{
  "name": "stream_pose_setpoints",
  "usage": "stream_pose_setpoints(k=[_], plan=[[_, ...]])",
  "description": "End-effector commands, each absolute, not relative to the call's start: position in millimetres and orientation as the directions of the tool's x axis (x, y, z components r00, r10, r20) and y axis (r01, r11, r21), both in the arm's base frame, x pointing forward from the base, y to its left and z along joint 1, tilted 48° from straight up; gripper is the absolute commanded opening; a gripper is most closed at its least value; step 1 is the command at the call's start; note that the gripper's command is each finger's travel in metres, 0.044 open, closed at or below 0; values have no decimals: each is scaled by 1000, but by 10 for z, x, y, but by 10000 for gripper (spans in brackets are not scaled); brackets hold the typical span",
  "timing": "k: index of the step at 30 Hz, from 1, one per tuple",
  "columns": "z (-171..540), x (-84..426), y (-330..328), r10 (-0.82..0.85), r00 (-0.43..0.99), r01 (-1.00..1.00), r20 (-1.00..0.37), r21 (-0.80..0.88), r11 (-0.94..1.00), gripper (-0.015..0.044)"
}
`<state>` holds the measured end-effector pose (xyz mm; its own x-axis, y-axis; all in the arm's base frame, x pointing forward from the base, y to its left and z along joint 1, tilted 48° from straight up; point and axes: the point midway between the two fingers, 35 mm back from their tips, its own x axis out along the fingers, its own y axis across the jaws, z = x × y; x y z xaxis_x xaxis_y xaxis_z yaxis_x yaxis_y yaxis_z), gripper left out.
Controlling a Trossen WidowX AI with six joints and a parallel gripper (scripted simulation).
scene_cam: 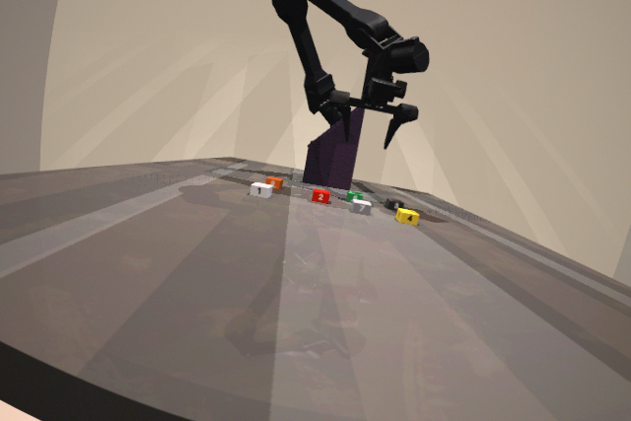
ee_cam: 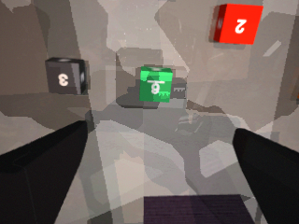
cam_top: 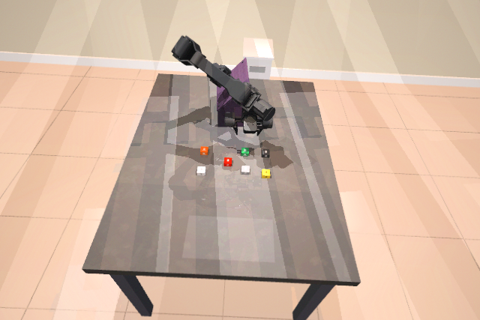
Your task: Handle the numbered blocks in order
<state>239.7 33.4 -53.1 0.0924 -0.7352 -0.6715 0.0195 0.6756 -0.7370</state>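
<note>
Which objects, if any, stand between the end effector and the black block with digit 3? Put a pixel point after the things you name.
Nothing visible stands between the open end effector [cam_top: 247, 133] [scene_cam: 367, 145] [ee_cam: 160, 131] and the black block [cam_top: 265, 153] [scene_cam: 393, 204] [ee_cam: 64, 79]. The green block [cam_top: 244, 151] [scene_cam: 354, 196] [ee_cam: 156, 89] is beside it, not between.

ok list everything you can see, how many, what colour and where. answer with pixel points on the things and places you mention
number 1 block: one, white [cam_top: 200, 171] [scene_cam: 260, 190], front left
orange block: one [cam_top: 203, 151] [scene_cam: 274, 182], behind number 1
number 2 block: one, red [cam_top: 227, 162] [scene_cam: 320, 196] [ee_cam: 238, 24], middle
green block: one [cam_top: 244, 151] [scene_cam: 354, 196] [ee_cam: 156, 85], behind number 7
number 7 block: one, pale grey [cam_top: 245, 170] [scene_cam: 361, 207], front
number 3 block: one, black [cam_top: 265, 153] [scene_cam: 393, 204] [ee_cam: 64, 77], back right
number 4 block: one, yellow [cam_top: 265, 173] [scene_cam: 407, 216], front right
table: one, grey-brown [cam_top: 229, 239] [scene_cam: 306, 304], under the blocks
wedge-shaped stand: one, purple [cam_top: 241, 73] [scene_cam: 331, 159] [ee_cam: 196, 210], back of table
box: one, white [cam_top: 257, 47], behind table
arm: one, black [cam_top: 220, 76] [scene_cam: 301, 44], above table
jaws: one pair, black, open, above table
</note>
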Motion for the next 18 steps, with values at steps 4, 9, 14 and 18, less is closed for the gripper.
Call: stream_pose_setpoints(k=[4, 9, 14, 18], plan=[[-538, 2395, 336, -733, 91, 27, -674, -735, 678, 400], [-538, 2395, 336, -733, 91, 27, -674, -735, 678, 400], [-761, 2436, 576, -730, 92, 26, -678, -731, 682, 400], [-1146, 2419, 924, -728, 92, 27, -679, -730, 683, 400]])
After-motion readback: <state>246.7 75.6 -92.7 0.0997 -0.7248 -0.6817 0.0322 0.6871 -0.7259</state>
